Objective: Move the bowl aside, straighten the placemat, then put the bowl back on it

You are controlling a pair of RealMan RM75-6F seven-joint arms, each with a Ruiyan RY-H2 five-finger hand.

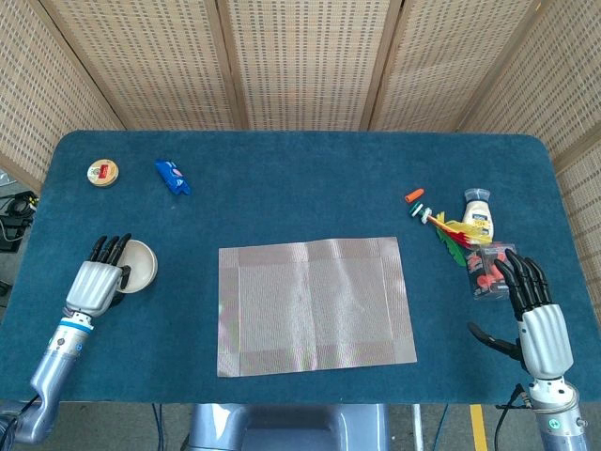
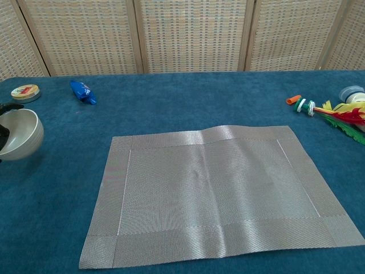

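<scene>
Left hand (image 1: 94,285) is gripping the bowl (image 1: 139,266) well left of the placemat (image 1: 315,305), right hand (image 1: 538,319) is sitting empty, fingers spread, beside red-capped clutter (image 1: 488,270); labels unreadable.

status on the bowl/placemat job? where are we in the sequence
Done: the placemat lies flat and square to the table edge, nothing on it. In hand: the left hand grips the bowl, tilted, off to the mat's left. The right hand rests open on the table. Left: set the bowl back on the mat.
</scene>
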